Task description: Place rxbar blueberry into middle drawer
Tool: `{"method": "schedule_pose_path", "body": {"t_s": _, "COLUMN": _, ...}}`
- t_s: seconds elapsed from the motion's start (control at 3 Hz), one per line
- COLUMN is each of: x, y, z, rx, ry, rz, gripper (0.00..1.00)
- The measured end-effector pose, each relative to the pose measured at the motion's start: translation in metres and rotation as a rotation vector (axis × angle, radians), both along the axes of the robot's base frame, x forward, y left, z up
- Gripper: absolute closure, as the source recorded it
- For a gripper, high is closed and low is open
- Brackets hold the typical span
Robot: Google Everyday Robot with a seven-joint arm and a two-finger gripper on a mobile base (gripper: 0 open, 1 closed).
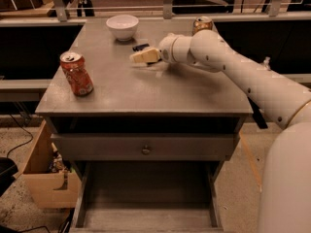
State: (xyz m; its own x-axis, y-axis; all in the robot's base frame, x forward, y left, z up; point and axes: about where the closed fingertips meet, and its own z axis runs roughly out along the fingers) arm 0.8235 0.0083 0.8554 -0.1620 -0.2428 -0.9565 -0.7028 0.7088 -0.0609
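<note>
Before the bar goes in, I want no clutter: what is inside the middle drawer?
The middle drawer shows only bare grey floor. Its back part is hidden beneath the drawer front above. The gripper is over the tabletop, beside the rxbar blueberry.

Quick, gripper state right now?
Gripper: cannot be told; it is low over the table, just beside the rxbar blueberry, near the white bowl.

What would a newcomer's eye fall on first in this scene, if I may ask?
The big white arm reaches in from the right across the grey cabinet top, its gripper close in front of the small dark rxbar blueberry, near the white bowl at the back. A red soda can stands alone at the left. Below, the middle drawer is pulled open, its floor bare.
</note>
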Motion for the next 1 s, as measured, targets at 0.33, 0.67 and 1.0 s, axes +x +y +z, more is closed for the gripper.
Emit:
{"method": "schedule_pose_path", "body": {"t_s": 0.33, "x": 0.003, "y": 0.006, "z": -0.022, "rx": 0.031, "ry": 0.045, "rz": -0.009, "gripper": 0.00}}
{"method": "schedule_pose_path", "body": {"t_s": 0.67, "x": -0.001, "y": 0.008, "z": -0.041, "rx": 0.051, "ry": 0.086, "rz": -0.026, "gripper": 0.02}}
{"method": "schedule_pose_path", "body": {"t_s": 1.0, "x": -0.001, "y": 0.008, "z": -0.033, "rx": 0.051, "ry": 0.086, "rz": -0.026, "gripper": 0.20}}
